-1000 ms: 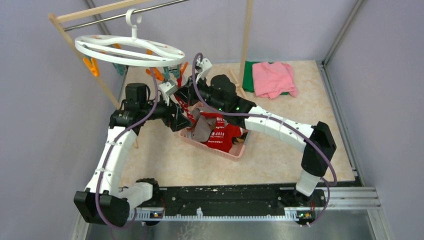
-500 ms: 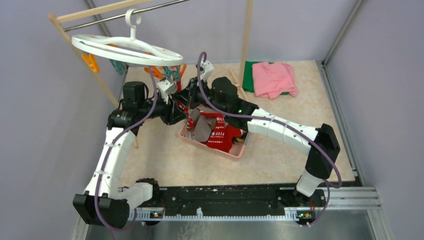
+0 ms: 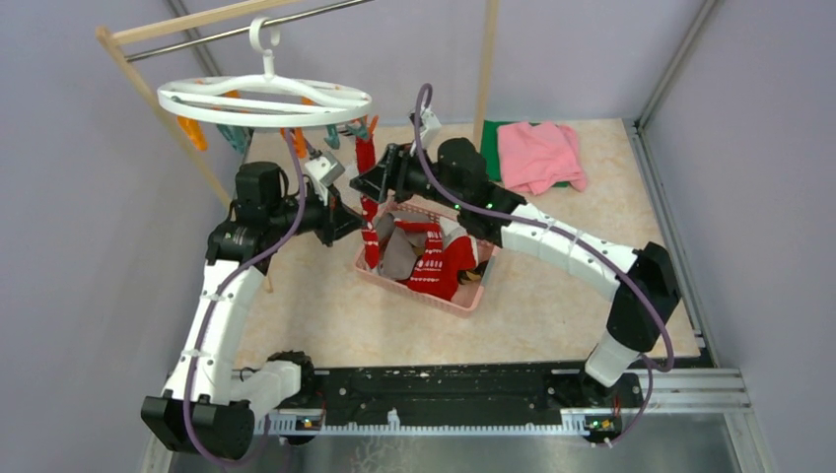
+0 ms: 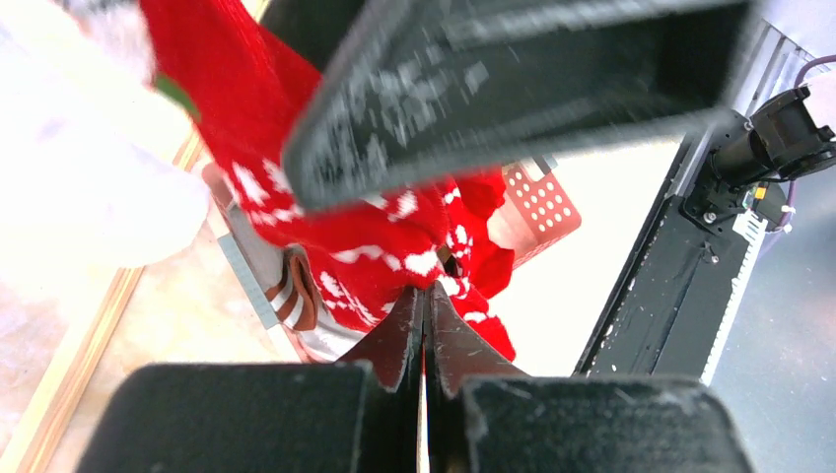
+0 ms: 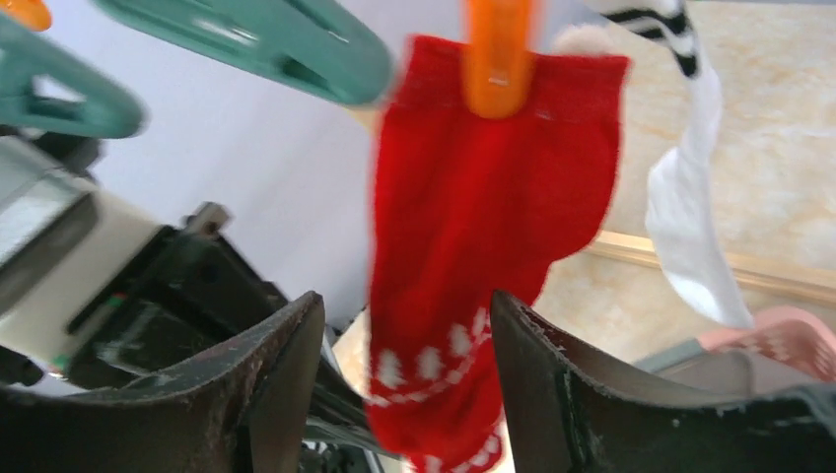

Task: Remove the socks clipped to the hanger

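Your red sock (image 5: 473,227) hangs by its cuff from an orange clip (image 5: 498,49) on the white hanger (image 3: 264,96), whose hook sits on the metal bar (image 3: 197,41) of the wooden rack (image 3: 187,22) at the back left. The sock is plain red near the cuff, with a white knitted pattern lower down, and its lower end reaches the left end of the pink basket (image 3: 434,296). Your right gripper (image 5: 406,310) is spread wide, one finger on either side of the sock below the clip, and neither visibly touches it. Your left gripper (image 4: 426,296) has its fingers pressed together with the tips right at the patterned fabric. You cannot tell whether any cloth is nipped between them. Just beside the red sock hangs a white sock (image 5: 690,197) with black stripes at its cuff. Other socks (image 3: 399,251), red and grey, lie in the basket. Teal clips (image 5: 256,39) dangle from the hanger near the orange one.
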Action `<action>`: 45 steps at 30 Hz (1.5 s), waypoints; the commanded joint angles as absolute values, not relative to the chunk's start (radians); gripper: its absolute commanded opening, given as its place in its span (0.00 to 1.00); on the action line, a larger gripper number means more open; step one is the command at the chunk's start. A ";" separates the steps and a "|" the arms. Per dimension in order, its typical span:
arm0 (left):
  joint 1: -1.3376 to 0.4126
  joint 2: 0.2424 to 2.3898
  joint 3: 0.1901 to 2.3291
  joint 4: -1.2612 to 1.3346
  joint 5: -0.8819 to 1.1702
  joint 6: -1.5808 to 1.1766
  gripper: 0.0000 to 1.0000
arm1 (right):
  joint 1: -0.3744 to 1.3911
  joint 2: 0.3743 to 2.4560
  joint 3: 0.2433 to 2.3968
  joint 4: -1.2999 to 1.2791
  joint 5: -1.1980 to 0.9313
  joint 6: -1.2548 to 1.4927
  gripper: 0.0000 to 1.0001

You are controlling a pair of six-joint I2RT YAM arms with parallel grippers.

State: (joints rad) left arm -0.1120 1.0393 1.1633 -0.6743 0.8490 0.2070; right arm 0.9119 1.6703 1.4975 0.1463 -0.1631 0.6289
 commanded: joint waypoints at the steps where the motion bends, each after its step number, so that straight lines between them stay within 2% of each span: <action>1: -0.112 1.003 1.167 -0.666 0.867 0.208 0.00 | 0.832 1.600 1.422 0.254 -0.273 0.685 0.64; 8: -0.112 0.988 1.164 -0.699 0.860 0.230 0.00 | 0.754 1.612 1.440 0.302 -0.435 0.652 0.79; 11: -0.112 0.980 1.174 -0.716 0.853 0.236 0.00 | 0.665 1.646 1.427 0.443 -0.630 0.704 0.83; 13: -0.112 0.975 1.179 -0.726 0.855 0.234 0.00 | 0.609 1.696 1.441 0.582 -0.764 0.778 0.90; 16: -0.112 0.976 1.189 -0.738 0.867 0.223 0.00 | 0.586 1.791 1.511 0.740 -0.911 0.860 0.92; 26: -0.110 1.001 1.215 -0.798 1.010 0.196 0.00 | 0.584 2.151 1.835 1.203 -1.039 1.274 0.89; 37: -0.107 1.048 1.212 -0.796 1.083 0.182 0.00 | 0.597 2.387 2.201 1.340 -1.023 1.507 0.92; 41: -0.106 1.052 1.236 -0.796 1.079 0.172 0.00 | 0.607 2.408 2.258 1.308 -1.009 1.508 0.85; 45: -0.106 1.051 1.249 -0.793 1.065 0.177 0.00 | 0.610 2.408 2.270 1.252 -0.995 1.497 0.71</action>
